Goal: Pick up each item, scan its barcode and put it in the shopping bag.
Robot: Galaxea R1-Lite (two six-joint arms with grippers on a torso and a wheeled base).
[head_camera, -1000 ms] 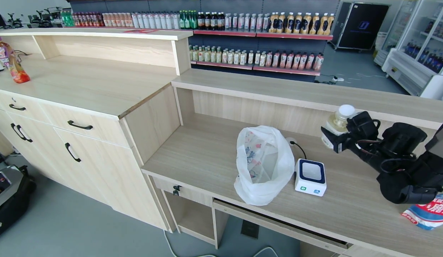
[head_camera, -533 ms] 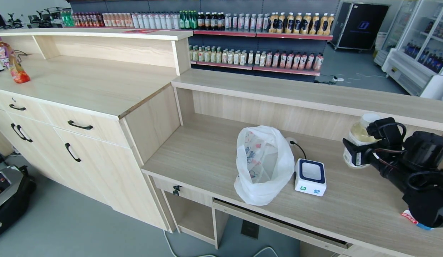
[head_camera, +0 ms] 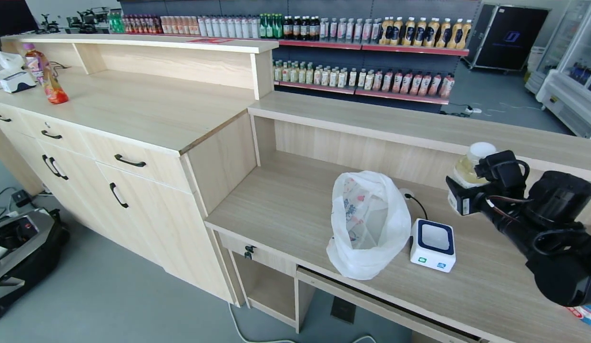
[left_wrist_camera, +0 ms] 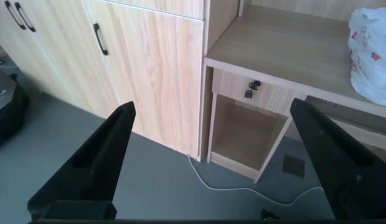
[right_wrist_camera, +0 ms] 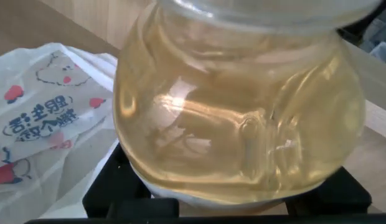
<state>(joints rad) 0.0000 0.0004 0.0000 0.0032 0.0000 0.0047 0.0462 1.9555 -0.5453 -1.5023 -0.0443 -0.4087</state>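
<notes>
My right gripper [head_camera: 463, 193] is shut on a clear bottle [head_camera: 463, 172] of pale yellow drink with a white cap, held upright above the counter, right of the scanner. In the right wrist view the bottle [right_wrist_camera: 236, 118] sits close up between the jaws. The white scanner [head_camera: 433, 244] with a dark-framed pale window lies flat on the counter [head_camera: 286, 209]. Left of it and touching it, the white shopping bag [head_camera: 369, 224] stands open; its printed side [right_wrist_camera: 43, 124] is beyond the bottle. My left gripper [left_wrist_camera: 211, 162] hangs open over the floor before the counter, nothing between its fingers.
A blue and red packet [head_camera: 588, 314] lies at the counter's right front edge, under my right arm. A low wooden wall backs the counter. On the higher counter, far left, stand a drink bottle [head_camera: 45, 74] and a white bag [head_camera: 5, 62]. Drink shelves [head_camera: 362, 47] stand behind.
The head camera has shifted, so the whole scene sits further right. The right gripper with the bottle swung right and down, then came back left and up, nearer the scanner.
</notes>
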